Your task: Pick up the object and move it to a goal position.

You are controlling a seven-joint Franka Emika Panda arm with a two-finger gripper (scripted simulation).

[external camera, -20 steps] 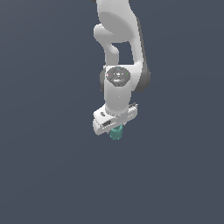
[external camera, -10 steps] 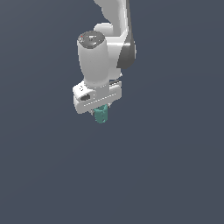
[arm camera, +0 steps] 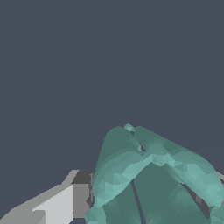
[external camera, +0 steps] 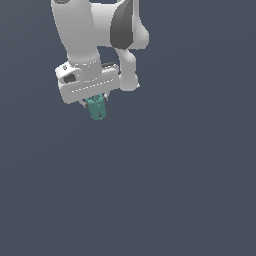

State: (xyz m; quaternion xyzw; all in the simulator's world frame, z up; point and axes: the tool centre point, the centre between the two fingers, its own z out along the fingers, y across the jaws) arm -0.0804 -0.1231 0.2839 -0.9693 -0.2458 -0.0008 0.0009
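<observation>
A white Franka arm [external camera: 95,30] hangs in the upper part of the exterior view, toward that view's left, against a plain dark slate-blue backdrop. Its tool [external camera: 96,106] points downward below the broad white hand block, pinching the teal-green object [external camera: 97,109], which juts out beneath the block, tilted slightly. The object is small beside the hand above it, and most of its length shows below the fingers; the fingers themselves are largely hidden behind it and the block. A dark grey joint cover [external camera: 124,25] sits on the arm's upper link, just left of the exterior view's midline.

In the wrist view, the object [arm camera: 148,175] fills much of the frame close to the lens, its faceted teal surface split by dark grooves into rounded lobes. 1 pale grey finger [arm camera: 57,203] lies just beside it, touching its flank. The other finger is mostly hidden behind the object.
</observation>
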